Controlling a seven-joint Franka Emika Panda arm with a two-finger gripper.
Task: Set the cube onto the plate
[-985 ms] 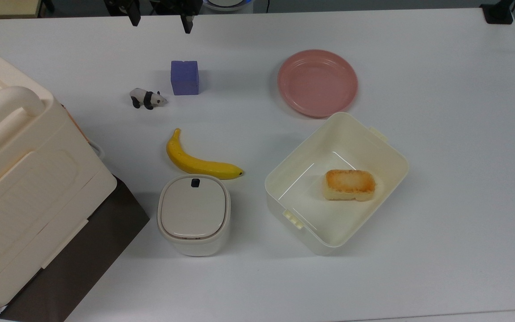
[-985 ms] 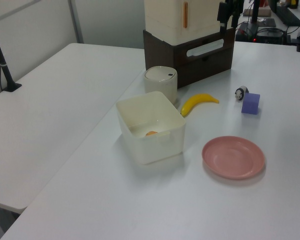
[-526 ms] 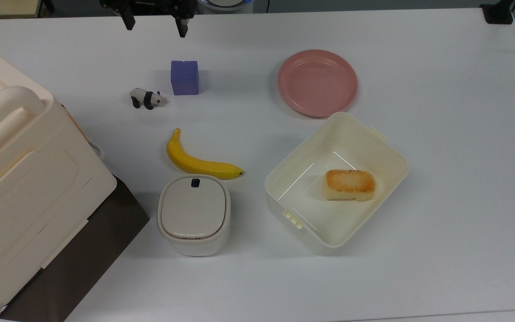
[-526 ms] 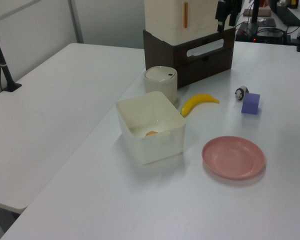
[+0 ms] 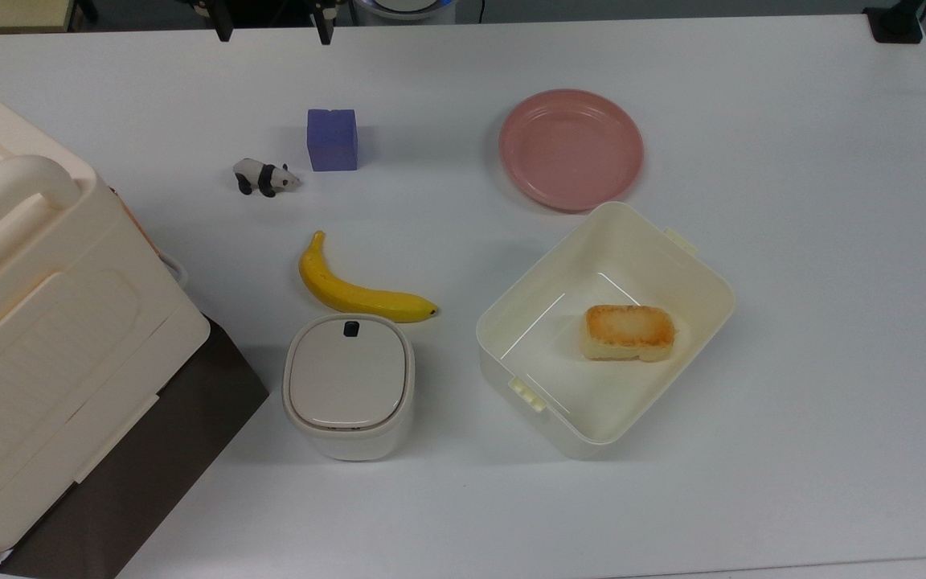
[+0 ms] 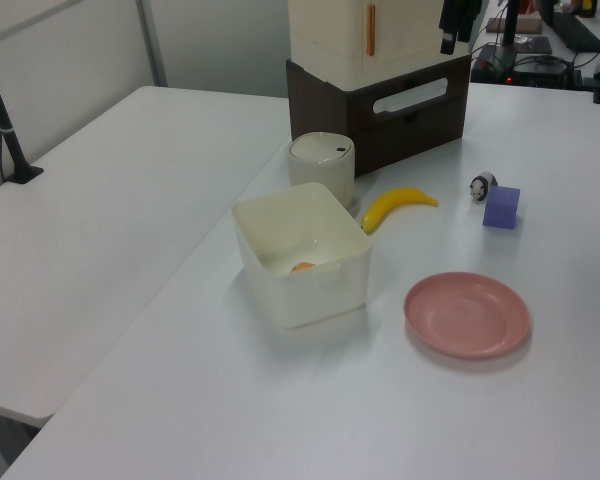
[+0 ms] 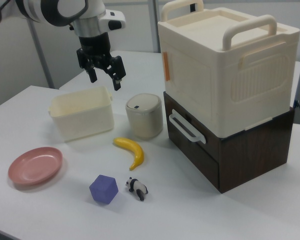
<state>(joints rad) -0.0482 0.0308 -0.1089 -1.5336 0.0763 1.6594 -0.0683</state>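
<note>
The purple-blue cube [image 5: 332,140] [image 6: 501,207] [image 7: 104,189] rests on the white table, beside a toy panda. The pink plate [image 5: 571,149] [image 6: 467,314] [image 7: 35,165] lies bare, to the cube's right in the top view. My gripper [image 5: 273,34] [image 7: 105,80] [image 6: 458,35] hangs open high above the table, near the top view's upper edge, beyond the cube and slightly to its left. Nothing is between its fingers, and it is well apart from both cube and plate.
A toy panda [image 5: 265,176] and a banana [image 5: 358,293] lie near the cube. A cream tub [image 5: 559,273] holding a bread piece [image 5: 629,331] sits just below the plate in the top view. A small lidded bin [image 5: 348,384] and a big cream box [image 5: 29,322] on a brown drawer unit stand at the top view's left.
My gripper has shifted slightly left and toward the upper edge of the top view, staying open. The cube, the plate and the other objects have not moved.
</note>
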